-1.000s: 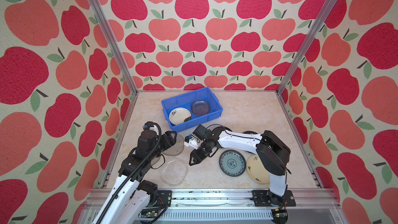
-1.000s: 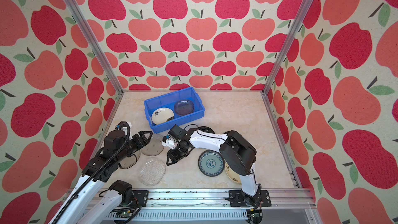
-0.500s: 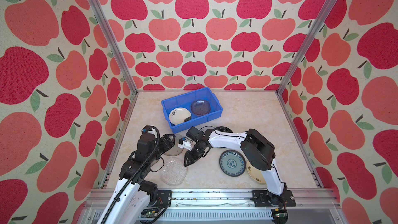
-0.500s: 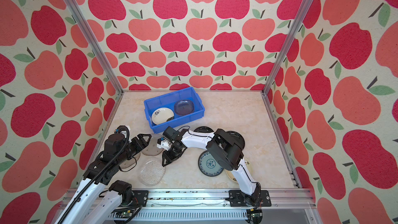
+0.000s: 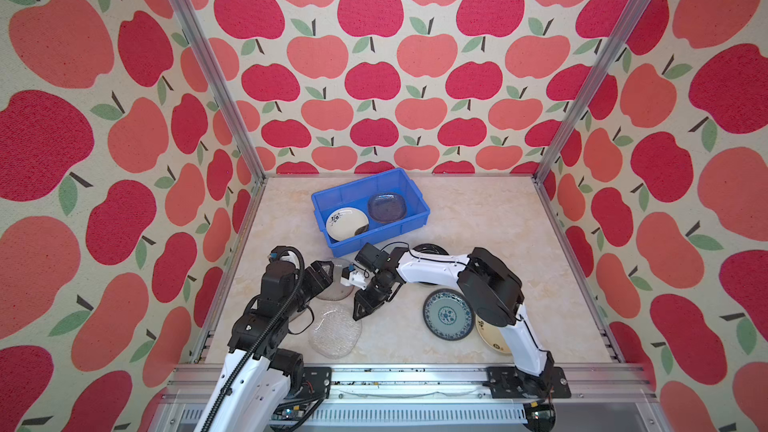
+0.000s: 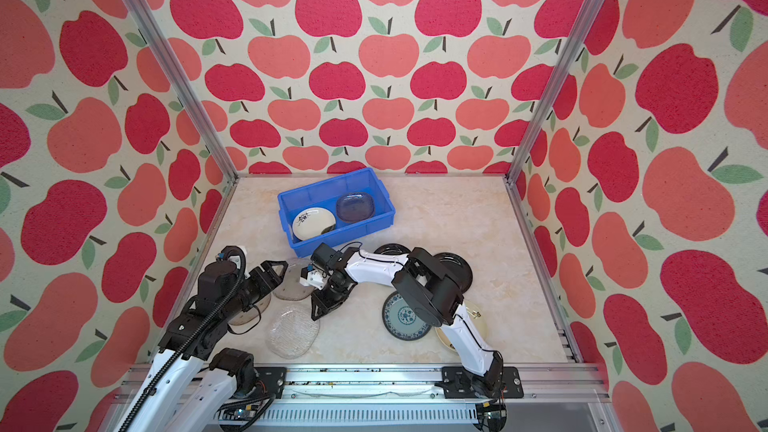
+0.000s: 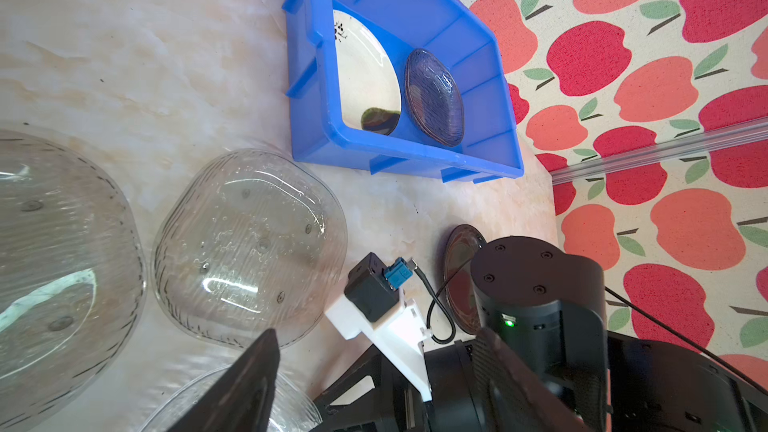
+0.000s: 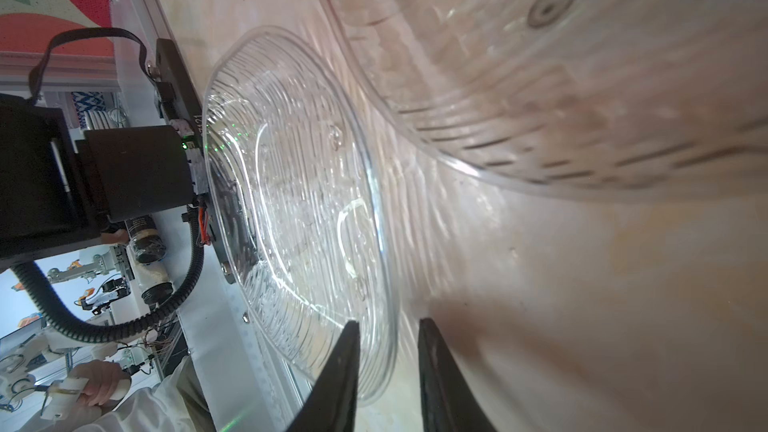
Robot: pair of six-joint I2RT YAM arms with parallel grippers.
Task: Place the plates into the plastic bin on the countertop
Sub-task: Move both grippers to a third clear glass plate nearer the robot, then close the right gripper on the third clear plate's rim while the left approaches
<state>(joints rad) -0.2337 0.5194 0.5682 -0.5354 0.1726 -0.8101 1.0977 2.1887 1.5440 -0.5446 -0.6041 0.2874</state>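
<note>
Right gripper (image 8: 388, 367) is down low on the countertop (image 5: 478, 218), one finger on each side of the rim of the clear ribbed glass plate (image 8: 299, 201). The fingers (image 8: 340, 380) are pulled in fairly close but not clamped. You can see a sliver of counter between the rim and the outer finger, so nothing's actually pinched.

Going by that hand for the rest: a smoky glass plate (image 5: 337, 295) sits flat right next to its wrist, just beside the clear one. Can't tell if the two plates touch.

On the far side of that smoky plate from the right hand, the left gripper (image 7: 378, 334) hangs over it. Its fingers are spread wide with nothing between them. A second smoky plate (image 7: 54, 243) lies mostly under the left arm.

The blue plastic bin (image 5: 374, 243) is close behind the right gripper, on the opposite side from where the fingertips point. Inside it, a cream floral plate (image 5: 347, 224) and a dark glass plate (image 5: 386, 207) sit side by side.

Back along the right arm from the hand:
- A black plate (image 5: 430, 249) peeks out from under the forearm.
- A second black plate (image 6: 459, 270) sits behind the elbow in a top view.
- A teal-blue patterned plate (image 5: 449, 313) is beside the elbow.
- A cream plate (image 5: 488, 340) is half hidden by the lower arm, just past the teal one.
</note>
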